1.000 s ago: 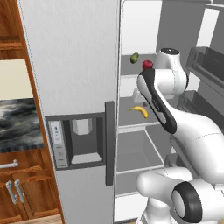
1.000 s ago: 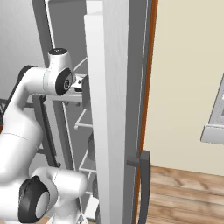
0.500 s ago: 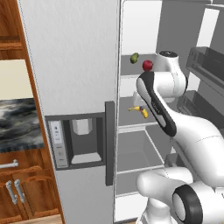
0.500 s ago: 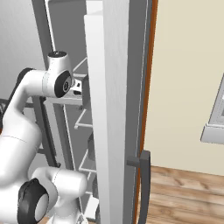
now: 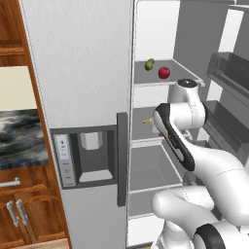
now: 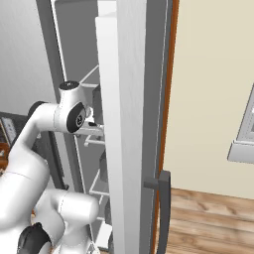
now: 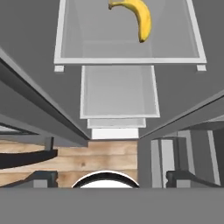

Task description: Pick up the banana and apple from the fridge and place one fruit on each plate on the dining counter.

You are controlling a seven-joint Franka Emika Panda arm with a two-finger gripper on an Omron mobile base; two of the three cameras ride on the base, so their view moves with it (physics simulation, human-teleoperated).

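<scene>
Where it lies on fridge shelf (image 7: 131,48), banana (image 7: 141,18): curved, bright yellow.

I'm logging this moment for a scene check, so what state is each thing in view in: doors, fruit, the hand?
fridge: right door swung open, left door shut.
banana: lying loose on a middle shelf, not gripped.
apple: resting on the upper shelf, untouched.
green fruit: resting on the upper shelf, just left of the apple.
hand: open, holding nothing.
</scene>
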